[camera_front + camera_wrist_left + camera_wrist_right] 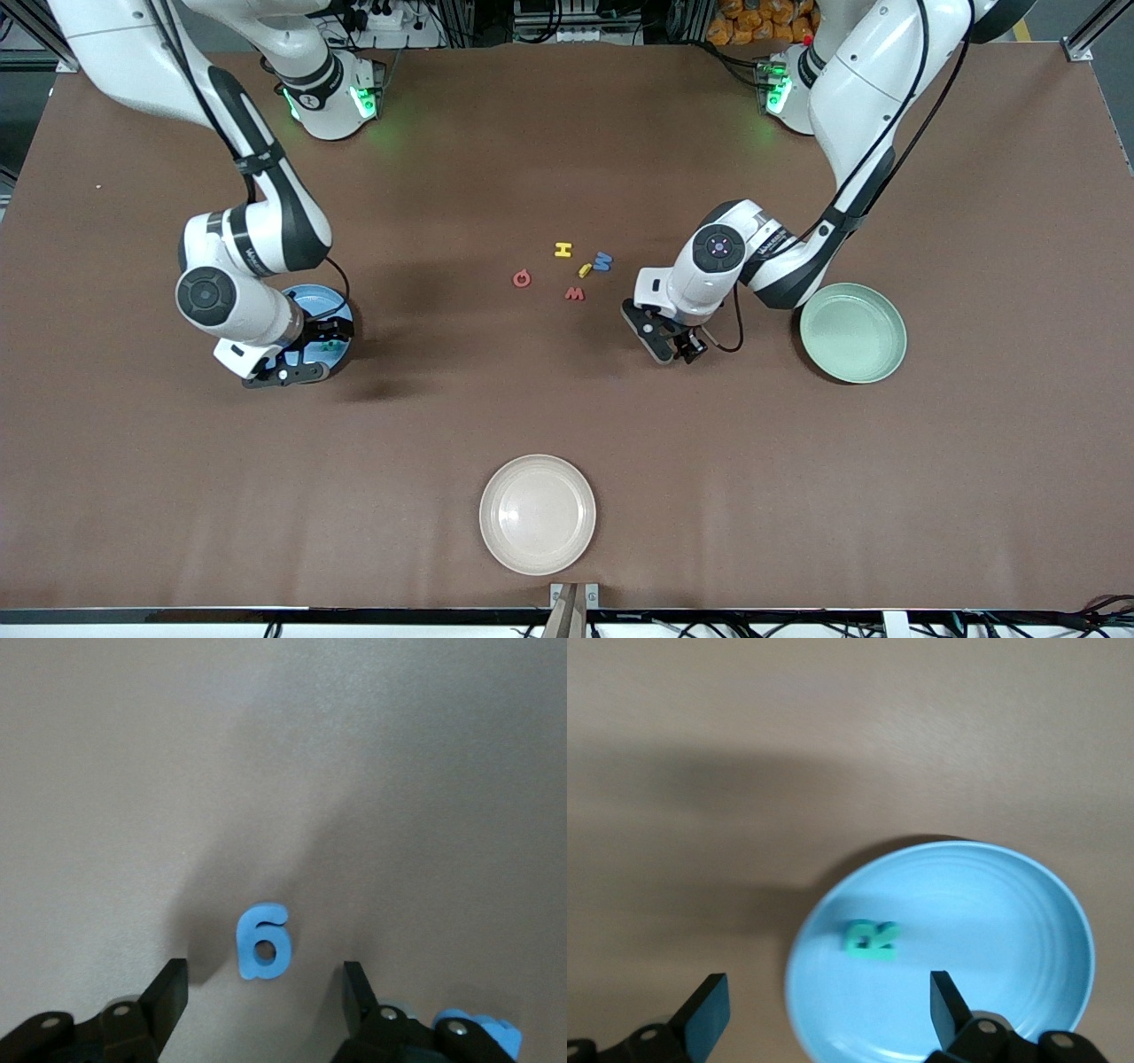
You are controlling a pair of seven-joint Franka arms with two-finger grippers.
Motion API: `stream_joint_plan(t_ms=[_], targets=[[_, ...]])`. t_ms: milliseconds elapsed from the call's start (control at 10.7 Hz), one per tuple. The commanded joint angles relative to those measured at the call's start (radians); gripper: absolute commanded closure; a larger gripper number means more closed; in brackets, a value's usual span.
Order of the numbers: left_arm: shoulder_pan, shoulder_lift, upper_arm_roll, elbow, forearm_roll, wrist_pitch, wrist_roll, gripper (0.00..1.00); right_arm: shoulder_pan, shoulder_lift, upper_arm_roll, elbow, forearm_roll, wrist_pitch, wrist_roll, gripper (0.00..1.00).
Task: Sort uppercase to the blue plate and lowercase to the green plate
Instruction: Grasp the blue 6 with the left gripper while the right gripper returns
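on the brown table (567,416), both grippers open: right gripper (824,1005) over blue plate (1010,904), left gripper (266,997) over blue g (263,943).

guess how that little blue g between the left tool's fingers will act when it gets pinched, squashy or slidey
The blue g looks like thick foam lying flat on the table, so it will probably squash a little rather than slip. It is tiny and likely very light. Flat-sided, it seems unlikely to roll, though a finger of the left tool could nudge it.

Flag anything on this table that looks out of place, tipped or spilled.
Nothing stands out. The teal R lies in the blue plate under the open right hand. The blue g lies flat on the table between the left hand's open fingers. The remaining letters sit loose mid-table; the green plate shows nothing in it.
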Motion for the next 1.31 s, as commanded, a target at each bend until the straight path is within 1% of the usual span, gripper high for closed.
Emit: stream_joint_plan(t_ms=[0, 187, 281, 374, 562, 655, 749, 936, 1123, 1217], targets=[[-0.025, 0.016, 0.014, 0.017, 0.035, 0.011, -0.028, 0.28, 0.13, -0.054, 0.004, -0.001, 0.008, -0.021, 0.233, 0.0], [-0.033, 0.025, 0.019, 0.028, 0.035, 0.011, -0.026, 0.29, 0.258, -0.048, 0.003, 0.014, 0.092, 0.012, 0.307, 0.0], [-0.036, 0.027, 0.019, 0.028, 0.035, 0.011, -0.022, 0.31, 0.324, -0.037, 0.003, 0.009, 0.099, 0.064, 0.373, 0.0], [-0.036, 0.027, 0.022, 0.028, 0.036, 0.011, -0.016, 0.36, 0.365, -0.013, 0.009, 0.011, 0.097, 0.1, 0.457, 0.01], [-0.039, 0.027, 0.035, 0.029, 0.042, 0.011, 0.003, 0.53, 0.454, 0.048, 0.015, 0.009, 0.097, 0.214, 0.606, 0.04], [-0.039, 0.027, 0.035, 0.029, 0.042, 0.011, 0.004, 0.59, 0.486, 0.079, 0.027, 0.008, 0.091, 0.271, 0.66, 0.06], [-0.039, 0.027, 0.035, 0.029, 0.042, 0.011, 0.006, 0.63, 0.515, 0.102, 0.033, 0.006, 0.079, 0.299, 0.698, 0.08], [-0.038, 0.027, 0.041, 0.029, 0.044, 0.011, 0.007, 0.7, 0.569, 0.122, 0.033, -0.004, 0.047, 0.316, 0.732, 0.13], [-0.036, 0.025, 0.043, 0.029, 0.042, 0.011, 0.012, 0.77, 0.571, 0.122, 0.035, -0.035, -0.025, 0.321, 0.758, 0.15], [-0.033, 0.018, 0.043, 0.031, 0.042, 0.01, 0.027, 0.78, 0.566, 0.122, 0.035, -0.043, -0.03, 0.321, 0.76, 0.15]])
